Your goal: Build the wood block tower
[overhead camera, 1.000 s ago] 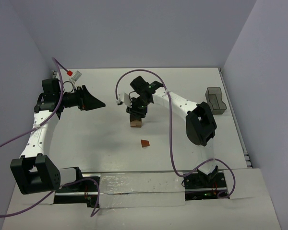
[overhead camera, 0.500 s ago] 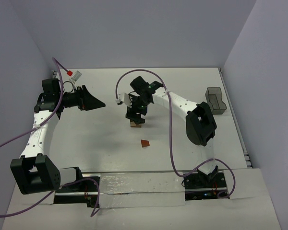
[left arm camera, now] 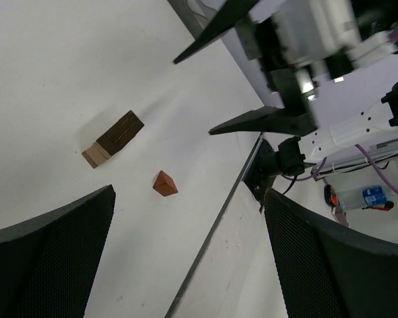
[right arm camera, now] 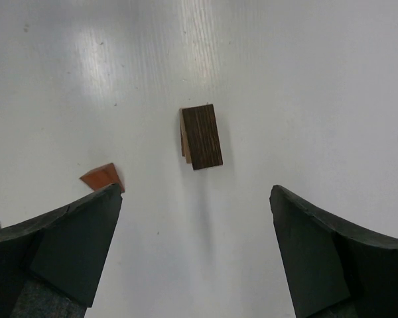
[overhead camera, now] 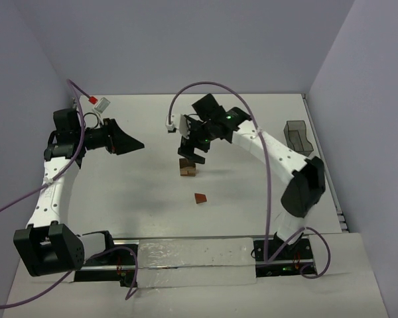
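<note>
white table (overhead camera: 119, 199) between lilac walls (overhead camera: 186, 46); block stack (overhead camera: 187, 167) near centre.

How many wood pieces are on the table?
3 that I can see. A dark block sits on top of a tan block, and a reddish wedge lies by itself a little way off. More may be hiding underneath.

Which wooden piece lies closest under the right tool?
The dark-topped block stack, centred below the right tool; the reddish wedge lies apart, off to one side.
</note>
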### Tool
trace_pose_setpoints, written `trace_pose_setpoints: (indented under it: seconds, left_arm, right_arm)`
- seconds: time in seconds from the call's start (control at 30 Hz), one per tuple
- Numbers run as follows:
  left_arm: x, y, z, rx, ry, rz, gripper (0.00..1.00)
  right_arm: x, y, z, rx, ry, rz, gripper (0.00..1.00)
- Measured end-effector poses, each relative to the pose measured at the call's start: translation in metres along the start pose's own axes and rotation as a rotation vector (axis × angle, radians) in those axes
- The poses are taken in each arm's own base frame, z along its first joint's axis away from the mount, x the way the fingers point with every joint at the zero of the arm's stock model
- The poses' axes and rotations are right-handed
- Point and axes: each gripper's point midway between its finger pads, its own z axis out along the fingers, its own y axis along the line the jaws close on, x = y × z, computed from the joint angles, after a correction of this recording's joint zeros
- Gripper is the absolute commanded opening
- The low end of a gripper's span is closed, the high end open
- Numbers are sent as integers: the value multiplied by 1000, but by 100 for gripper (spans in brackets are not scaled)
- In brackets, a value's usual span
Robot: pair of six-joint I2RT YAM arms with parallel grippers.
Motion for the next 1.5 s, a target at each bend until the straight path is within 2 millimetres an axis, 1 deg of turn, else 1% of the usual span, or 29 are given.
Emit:
trace_pose_setpoints:
  seconds: [0.03, 0.07, 0.13, 0.17, 0.2, 0.23, 0.27, 0.37, 0.43, 0.5, 0.53, 0.7, 0.93, 1.03, 1.17, 1.27, 1.37, 1.4, 1.5]
  left_arm:
    - [-1, -3, -1, 7, -5, 16, 99]
    - [-1, -6, -2, 13, -9, 27, 99]
    - [-1, -9, -3, 21, -14, 43, 99]
    - [-1, -11, -4, 25, -16, 51, 99]
    - [-1, -11, -4, 27, -21, 64, 99]
    - [0, -11, -4, 28, -27, 78, 99]
    - [4, -10, -4, 28, -32, 86, 99]
    - [14, -13, -5, 31, -47, 103, 99]
    - [15, -16, -6, 36, -58, 118, 99]
    - [13, -18, -6, 40, -67, 134, 99]
    - [12, -19, -6, 42, -71, 142, 99]
    - [11, -18, -6, 44, -74, 151, 99]
    - [15, -17, -6, 41, -64, 149, 99]
    - [17, -19, -7, 40, -55, 129, 99]
    - [10, -27, -9, 48, -55, 131, 99]
    - [5, -33, -11, 56, -59, 139, 99]
    - [4, -36, -12, 57, -55, 133, 99]
    - [4, -37, -12, 58, -54, 129, 99]
    - [3, -40, -13, 60, -51, 125, 99]
  right_arm:
    - [-5, 4, -14, 13, -29, -13, 92]
    - [-6, 9, -27, 22, -47, -26, 87]
    - [-4, 21, -46, 22, -66, -43, 78]
    - [-3, 27, -54, 21, -76, -52, 76]
    - [-2, 30, -58, 23, -87, -71, 71]
    - [3, 34, -56, 16, -90, -86, 66]
    - [15, 42, -52, -8, -68, -88, 64]
    - [64, 68, -29, -111, 47, -71, 62]
    - [90, 80, -13, -170, 116, -60, 60]
    - [106, 87, -1, -207, 166, -57, 61]
    - [109, 88, 3, -217, 183, -60, 61]
    - [112, 96, 24, -246, 253, -120, 66]
    - [105, 115, 61, -273, 402, -251, 76]
    - [102, 119, 72, -275, 467, -281, 79]
    - [97, 119, 78, -261, 538, -292, 80]
    - [92, 119, 79, -251, 580, -297, 80]
    - [88, 119, 83, -242, 615, -305, 80]
    - [87, 118, 83, -239, 625, -307, 80]
    - [94, 121, 89, -249, 672, -310, 79]
